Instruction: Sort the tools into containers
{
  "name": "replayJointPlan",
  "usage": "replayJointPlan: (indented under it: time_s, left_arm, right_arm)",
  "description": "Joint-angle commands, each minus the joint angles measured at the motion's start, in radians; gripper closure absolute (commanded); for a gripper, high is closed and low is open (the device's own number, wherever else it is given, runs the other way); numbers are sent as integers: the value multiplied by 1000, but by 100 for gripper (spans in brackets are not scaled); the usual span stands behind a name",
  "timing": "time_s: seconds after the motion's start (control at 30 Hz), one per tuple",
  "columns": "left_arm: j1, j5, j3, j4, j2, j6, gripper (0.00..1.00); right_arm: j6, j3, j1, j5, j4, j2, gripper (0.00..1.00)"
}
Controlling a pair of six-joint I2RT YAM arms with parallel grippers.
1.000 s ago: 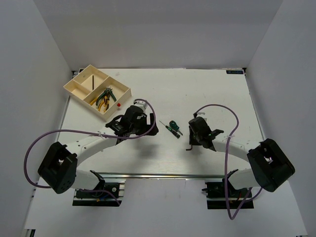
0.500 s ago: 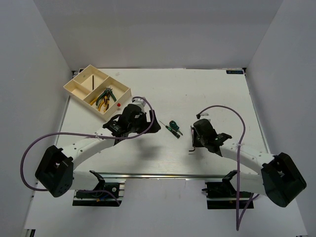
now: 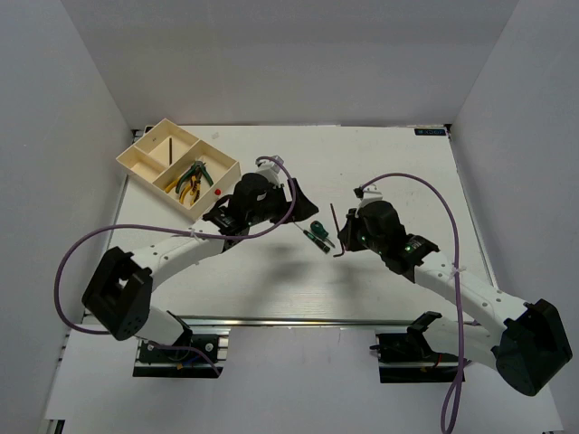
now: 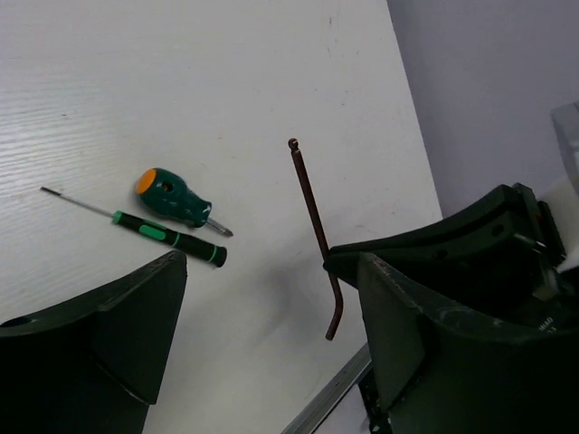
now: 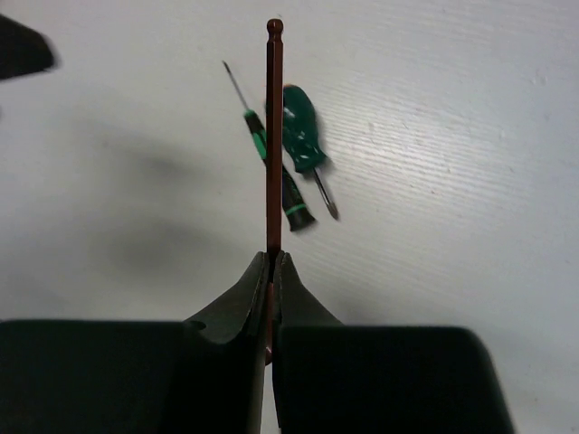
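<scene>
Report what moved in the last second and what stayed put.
The right gripper, shut on the dark L-shaped hex key, carried it forward and left, towards the two green-handled screwdrivers. The open left gripper swung right and farther out over the table. Unmoved: the screwdrivers, the cream divided tray with its yellow- and green-handled pliers, and the small red knob.

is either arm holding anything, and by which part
The right pincer grips the hex key on its long shank just above the bend, ball end pointing out. The left pincer is open and holds nothing.
</scene>
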State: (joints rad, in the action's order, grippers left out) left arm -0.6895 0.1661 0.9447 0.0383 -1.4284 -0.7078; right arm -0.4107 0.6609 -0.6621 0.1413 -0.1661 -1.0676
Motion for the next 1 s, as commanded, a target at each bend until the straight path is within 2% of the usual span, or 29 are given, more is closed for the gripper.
replayJointPlan:
  time_s: [0.0, 0.13, 0.37, 0.5, 0.63, 0.67, 0.73, 0.77, 0.8, 0.87, 0.97]
  left_arm:
    - [-5, 65, 48, 106, -52, -85, 16]
    - [-14, 119, 86, 141, -141, -125, 19]
    - [-24, 131, 85, 212, -182, -157, 24]
    - [-24, 139, 95, 227, -213, -160, 32]
    - [-24, 136, 77, 265, -225, -171, 53]
    - [-24, 136, 75, 270, -227, -170, 68]
    - [-24, 139, 75, 273, -234, -171, 79]
    - [-24, 138, 75, 273, -237, -170, 91]
    - [-24, 133, 77, 272, -236, -171, 97]
    - [-24, 125, 72, 265, -234, -174, 100]
    - [-13, 96, 52, 259, -215, -171, 100]
  right_arm:
    - [32, 57, -2, -58, 63, 17, 100]
    - [36, 63, -4, -107, 126, 14, 100]
    - [47, 88, -5, -131, 189, -20, 100]
    - [44, 101, -4, -175, 215, -48, 100]
    - [42, 106, -4, -187, 235, -58, 100]
    - [43, 105, -4, -187, 241, -58, 100]
    - [44, 106, -4, -189, 241, -65, 100]
    - [44, 109, -5, -189, 243, -68, 100]
    - [46, 114, -4, -190, 241, -74, 100]
    - [44, 117, -4, -190, 241, -78, 100]
    - [44, 128, -2, -168, 220, -83, 76]
